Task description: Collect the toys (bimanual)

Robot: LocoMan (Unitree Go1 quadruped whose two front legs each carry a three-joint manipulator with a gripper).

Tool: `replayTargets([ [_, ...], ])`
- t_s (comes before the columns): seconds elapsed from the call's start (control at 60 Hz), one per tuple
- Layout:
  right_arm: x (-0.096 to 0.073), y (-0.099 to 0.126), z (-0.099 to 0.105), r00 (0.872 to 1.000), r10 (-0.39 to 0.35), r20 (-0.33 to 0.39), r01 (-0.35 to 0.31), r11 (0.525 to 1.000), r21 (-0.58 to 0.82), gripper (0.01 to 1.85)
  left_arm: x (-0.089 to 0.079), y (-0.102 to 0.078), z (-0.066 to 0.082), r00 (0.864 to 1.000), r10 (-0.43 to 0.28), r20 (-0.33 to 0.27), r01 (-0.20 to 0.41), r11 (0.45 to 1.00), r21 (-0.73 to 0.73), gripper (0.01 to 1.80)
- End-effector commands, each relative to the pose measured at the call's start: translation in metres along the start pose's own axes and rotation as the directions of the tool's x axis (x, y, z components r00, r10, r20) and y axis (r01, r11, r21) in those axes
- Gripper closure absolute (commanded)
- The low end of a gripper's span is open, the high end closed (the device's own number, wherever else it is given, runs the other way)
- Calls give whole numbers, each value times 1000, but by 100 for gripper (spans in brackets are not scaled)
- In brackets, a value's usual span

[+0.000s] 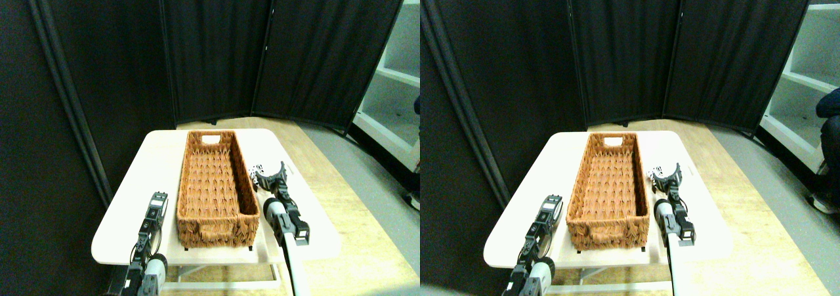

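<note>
One spotted plush toy (254, 171), white with black marks, lies on the worktop (134, 197) just right of the wicker basket (211, 188), too hidden to judge which way it points. Spread wide, the right claw (271, 176) sits just beside it, seemingly poised to grasp. The basket's long axis runs away from the robot, its inside empty. I cannot tell the left claw's (156, 207) opening; it rests near the basket's left front corner.

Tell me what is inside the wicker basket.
The wicker basket looks empty: only its woven floor shows, with no toy in it. Its near wall hides the closest strip of floor. One white, black-spotted toy lies outside, at the right gripper.
</note>
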State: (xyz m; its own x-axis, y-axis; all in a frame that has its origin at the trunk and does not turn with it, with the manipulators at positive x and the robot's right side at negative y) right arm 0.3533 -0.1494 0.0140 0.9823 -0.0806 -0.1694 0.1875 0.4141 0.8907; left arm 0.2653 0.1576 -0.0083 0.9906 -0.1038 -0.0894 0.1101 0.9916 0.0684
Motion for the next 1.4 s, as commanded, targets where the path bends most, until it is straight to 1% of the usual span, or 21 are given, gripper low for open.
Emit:
replayTargets([
  [0.017, 11, -8, -3, 998, -54, -28, 57, 989, 136, 122, 1, -2, 10, 998, -3, 57, 3, 1000, 1, 180],
  [0.083, 15, -11, -4, 997, -52, -58, 61, 986, 158, 119, 1, -2, 10, 998, 0, 56, 0, 1000, -1, 180],
  [0.1, 18, -13, -4, 995, -63, -81, 77, 979, 190, 118, 1, -2, 10, 999, 3, 53, -3, 1000, 3, 180],
  [0.317, 33, -23, -8, 986, -108, -130, 135, 964, 229, 118, 2, -4, 9, 999, 7, 51, -7, 1000, 0, 180],
  [0.6, 36, -30, -11, 967, -153, -204, 205, 942, 267, 104, 4, -4, 9, 999, 15, 46, -15, 1000, 3, 180],
  [0.65, 37, -32, -12, 960, -175, -219, 237, 924, 300, 105, 5, -5, 10, 999, 6, 53, -6, 1000, 0, 180],
  [0.733, 40, -35, -13, 952, -173, -251, 249, 917, 311, 107, 7, -6, 10, 998, -1, 61, 1, 1000, 5, 180],
  [0.783, 41, -36, -14, 949, -183, -258, 264, 908, 326, 115, 8, -7, 10, 998, 5, 61, -5, 1000, -3, 180],
  [0.8, 42, -37, -15, 948, -187, -256, 267, 907, 326, 124, 8, -7, 10, 998, 6, 61, -6, 1000, -3, 180],
  [0.833, 42, -37, -16, 949, -200, -242, 273, 907, 321, 140, 9, -7, 10, 998, 5, 61, -4, 1000, -2, 180],
  [0.867, 43, -38, -17, 951, -224, -216, 284, 907, 311, 163, 10, -6, 10, 998, 4, 61, -4, 1000, -3, 180],
  [0.917, 43, -38, -18, 953, -241, -183, 289, 905, 313, 183, 10, -7, 10, 998, 9, 57, -8, 1000, -7, 180],
  [0.967, 44, -38, -18, 955, -245, -168, 288, 901, 323, 185, 11, -7, 10, 998, 7, 56, -7, 1000, -3, 180],
  [1.0, 45, -38, -18, 957, -256, -136, 288, 892, 349, 185, 12, -7, 10, 998, 6, 58, -6, 1000, -5, 180],
  [1.033, 46, -40, -17, 960, -248, -128, 277, 901, 332, 185, 12, -7, 10, 998, 5, 58, -4, 1000, -7, 180],
  [1.1, 48, -40, -14, 958, -259, -119, 285, 899, 333, 185, 13, -7, 11, 999, 3, 54, -2, 1000, -5, 180],
  [1.167, 49, -39, -12, 966, -239, -97, 258, 906, 337, 185, 14, -7, 10, 999, 0, 49, 0, 1000, 1, 180],
  [1.2, 47, -36, -11, 970, -232, -68, 242, 908, 342, 185, 15, -7, 10, 999, 2, 47, -2, 1000, 3, 180],
  [1.267, 45, -33, -8, 977, -204, -67, 215, 916, 338, 185, 15, -7, 10, 999, 7, 41, -7, 1000, 0, 180],
  [1.333, 39, -23, -3, 988, -147, -46, 154, 929, 336, 185, 15, -8, 9, 999, 11, 33, -11, 1000, -2, 180],
  [1.4, 35, -14, 0, 993, -107, -50, 118, 938, 326, 185, 15, -8, 10, 999, 12, 30, -12, 1000, -3, 180],
])
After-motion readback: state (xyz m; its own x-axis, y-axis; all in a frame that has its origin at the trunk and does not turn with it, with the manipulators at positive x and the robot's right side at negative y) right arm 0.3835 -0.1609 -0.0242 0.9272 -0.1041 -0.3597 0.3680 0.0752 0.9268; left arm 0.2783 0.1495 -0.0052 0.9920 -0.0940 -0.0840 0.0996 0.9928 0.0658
